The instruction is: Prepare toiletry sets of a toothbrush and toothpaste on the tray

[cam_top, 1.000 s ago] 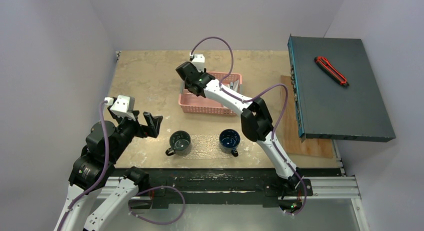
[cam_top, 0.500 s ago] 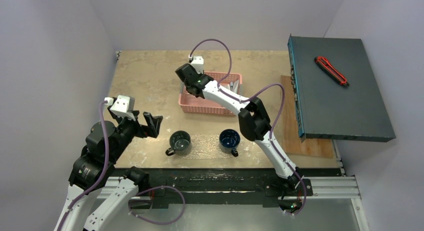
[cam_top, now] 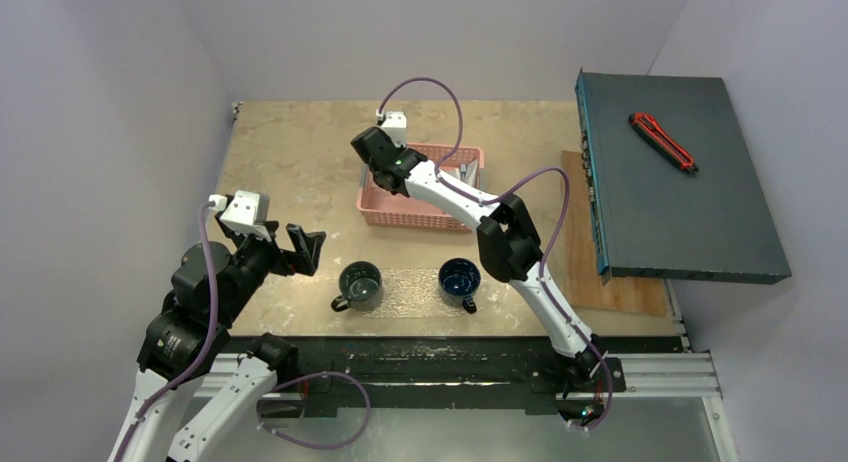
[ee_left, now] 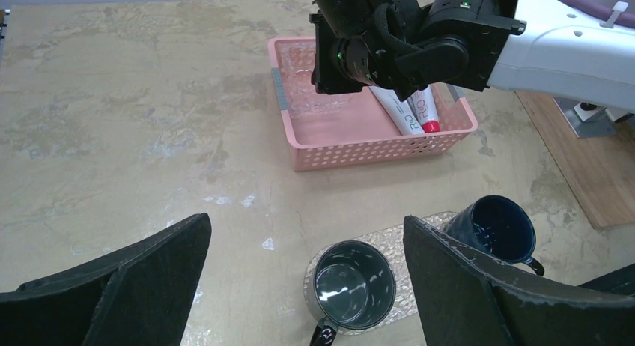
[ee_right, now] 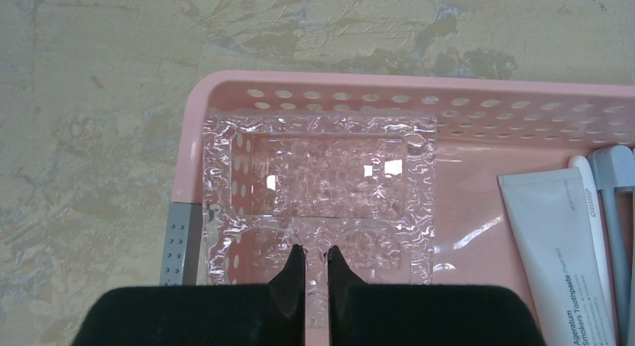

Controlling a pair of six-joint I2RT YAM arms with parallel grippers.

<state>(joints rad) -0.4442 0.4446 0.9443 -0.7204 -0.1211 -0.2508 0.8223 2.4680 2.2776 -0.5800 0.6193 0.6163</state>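
A pink basket (cam_top: 400, 217) (ee_right: 419, 87) holds silver-grey toothpaste tubes (ee_right: 558, 249) (ee_left: 404, 110) and pale toothbrushes (ee_right: 618, 211) at its right end. A small clear embossed plastic piece (ee_right: 322, 174) lies in its left end. My right gripper (ee_right: 315, 250) (cam_top: 385, 180) is shut on a ridge of this piece. The clear tray (cam_top: 412, 287) (ee_left: 383, 234) with rounded ends lies near the front edge under two dark mugs (cam_top: 360, 285) (cam_top: 459, 278). My left gripper (cam_top: 305, 244) (ee_left: 305, 222) is open and empty, left of the mugs.
A large dark box (cam_top: 670, 172) stands at the right with a red utility knife (cam_top: 662, 142) on top. A wooden board (cam_top: 600, 272) lies under its near edge. The right arm stretches across the table from the front to the basket.
My right wrist has stayed nearly in place over the basket. The left arm and the mugs have not moved.
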